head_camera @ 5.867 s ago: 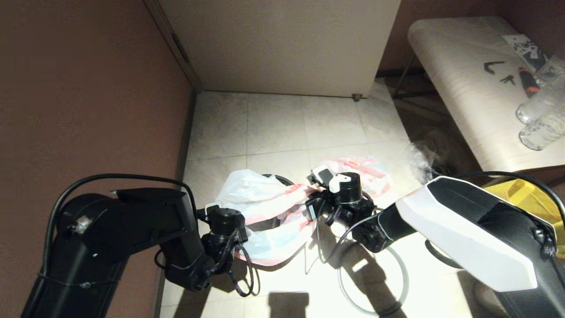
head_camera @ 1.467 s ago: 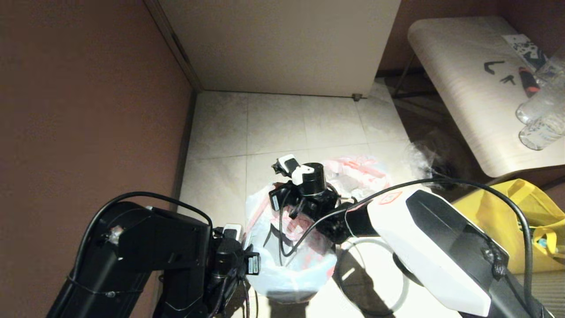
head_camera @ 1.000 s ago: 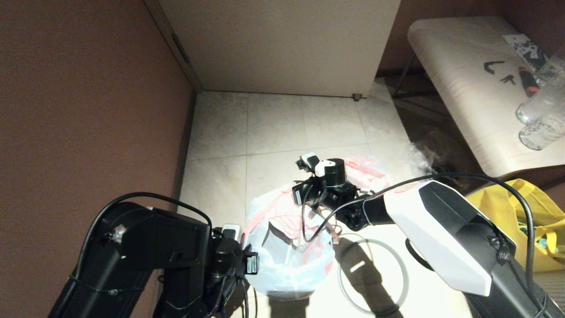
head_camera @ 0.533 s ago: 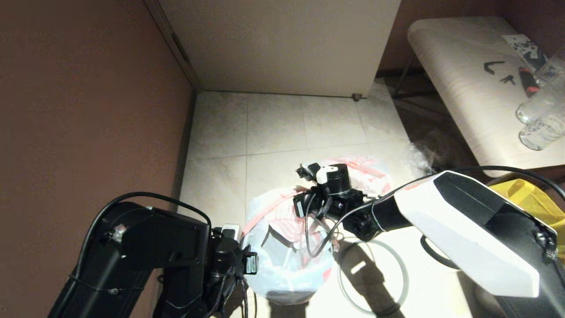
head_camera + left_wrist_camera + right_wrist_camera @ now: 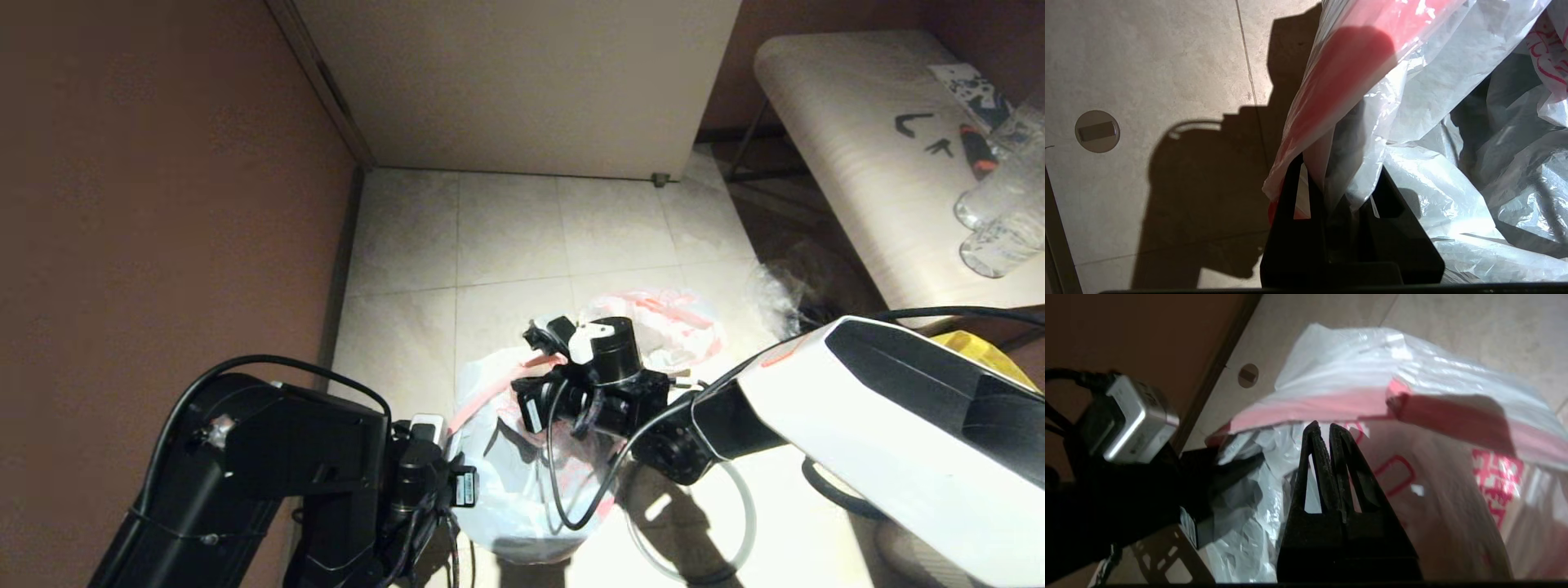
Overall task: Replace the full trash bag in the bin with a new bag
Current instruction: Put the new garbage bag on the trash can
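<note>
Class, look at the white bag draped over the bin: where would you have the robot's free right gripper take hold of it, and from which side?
Probably the pinkish-red edge strip of the new bag, on the far side from the left gripper, which already pinches the near edge. That strip stands up as a free, thin flap, so the shut right gripper would open and close across it from above, inside the bag's mouth.
</note>
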You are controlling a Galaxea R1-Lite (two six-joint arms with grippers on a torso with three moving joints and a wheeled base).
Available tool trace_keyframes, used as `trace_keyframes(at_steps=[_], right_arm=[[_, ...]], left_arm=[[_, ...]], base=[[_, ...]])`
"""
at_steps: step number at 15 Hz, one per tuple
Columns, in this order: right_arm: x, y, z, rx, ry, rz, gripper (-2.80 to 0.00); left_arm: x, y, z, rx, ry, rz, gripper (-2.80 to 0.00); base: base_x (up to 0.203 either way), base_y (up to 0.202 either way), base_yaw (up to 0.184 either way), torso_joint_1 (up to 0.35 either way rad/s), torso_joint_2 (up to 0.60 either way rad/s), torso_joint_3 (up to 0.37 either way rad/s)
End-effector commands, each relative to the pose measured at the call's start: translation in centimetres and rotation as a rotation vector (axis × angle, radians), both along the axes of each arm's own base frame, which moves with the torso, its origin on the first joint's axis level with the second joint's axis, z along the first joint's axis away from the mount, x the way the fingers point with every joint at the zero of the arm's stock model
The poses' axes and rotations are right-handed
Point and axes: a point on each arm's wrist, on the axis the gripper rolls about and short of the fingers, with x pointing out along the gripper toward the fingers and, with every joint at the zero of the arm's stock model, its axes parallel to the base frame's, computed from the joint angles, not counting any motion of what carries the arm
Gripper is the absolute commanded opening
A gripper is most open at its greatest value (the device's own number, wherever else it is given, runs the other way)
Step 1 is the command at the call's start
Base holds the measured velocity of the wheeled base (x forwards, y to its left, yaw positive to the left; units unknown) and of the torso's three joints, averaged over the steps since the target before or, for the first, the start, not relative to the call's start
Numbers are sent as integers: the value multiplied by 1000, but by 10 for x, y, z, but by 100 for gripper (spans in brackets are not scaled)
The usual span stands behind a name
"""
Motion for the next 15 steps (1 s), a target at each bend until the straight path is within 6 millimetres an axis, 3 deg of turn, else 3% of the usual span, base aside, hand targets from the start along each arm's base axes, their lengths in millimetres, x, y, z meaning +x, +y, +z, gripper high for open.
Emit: trace_keyframes(at_steps=[1, 5, 7, 9, 11, 15], right_arm=[[6, 10, -8, 7, -8, 9, -280], [15, 25, -12, -13, 6, 19, -280], [4, 23, -9, -25, 18, 32, -280], [-12, 22, -15, -42, 35, 53, -280], [-15, 26, -25, -53, 37, 65, -280], [-1, 38, -35, -33, 14, 57, -280]], left_arm=[[0, 0, 1, -5, -9, 2, -280], [0, 0, 1, -5, -9, 2, -280], [0, 0, 1, -5, -9, 2, -280], [0, -1, 1, -5, -10, 2, -280], [1, 0, 1, -5, -10, 4, -280], [-1, -1, 2, -7, -8, -1, -280]], base=[[0, 0, 0, 0, 0, 0], [0, 0, 0, 0, 0, 0], [0, 0, 0, 0, 0, 0], [0, 0, 0, 0, 0, 0], [0, 0, 0, 0, 0, 0], [0, 0, 0, 0, 0, 0]])
